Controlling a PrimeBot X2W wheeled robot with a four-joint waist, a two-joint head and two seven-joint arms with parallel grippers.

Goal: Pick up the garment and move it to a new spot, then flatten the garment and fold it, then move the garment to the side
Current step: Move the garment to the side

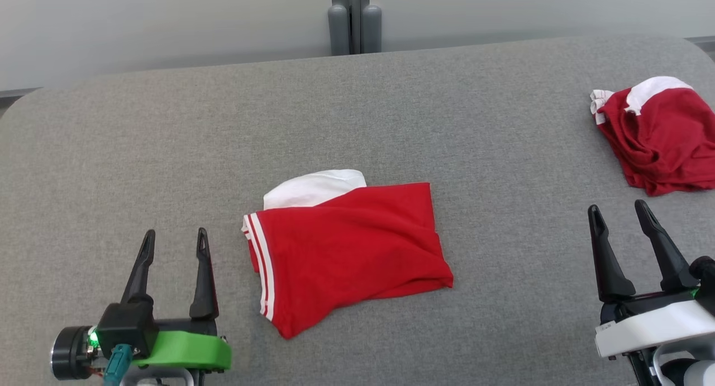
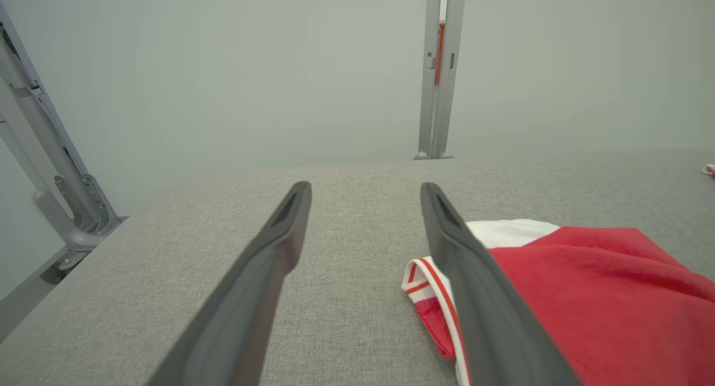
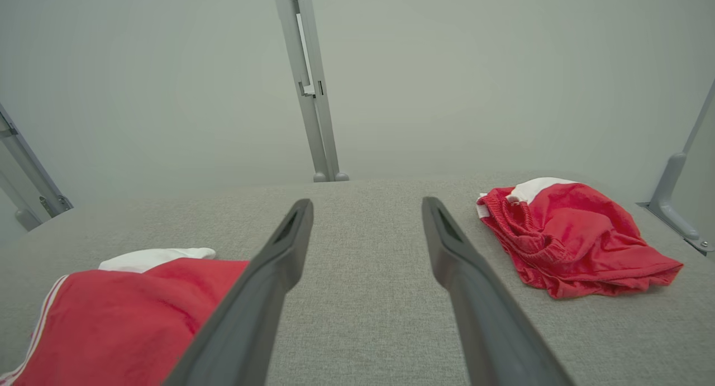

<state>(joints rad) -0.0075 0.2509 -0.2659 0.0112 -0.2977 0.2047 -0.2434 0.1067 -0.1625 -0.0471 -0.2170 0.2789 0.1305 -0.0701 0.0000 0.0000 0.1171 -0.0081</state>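
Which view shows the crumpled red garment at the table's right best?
The right wrist view: the crumpled garment lies whole there. The head view crops it at the edge; the left wrist view catches a corner.

Red folded garment [image 1: 352, 252] with white-striped trim, red-and-white crumpled garment [image 1: 659, 134], grey table [image 1: 167, 151]

Table [image 1: 391, 95]: grey woven fabric top, flat, far corners rounded. Wall [image 1: 167, 23] behind it: plain pale grey-green panels. Grey metal post [image 1: 354, 17] at centre back, two rounded feet at the table's far edge. The slit [image 2: 441, 45] in the post shows orange. Angled grey left bracket [image 2: 78, 204] and right bracket [image 3: 667, 190] stand off the table's ends. Light is even and diffuse, shadows soft.
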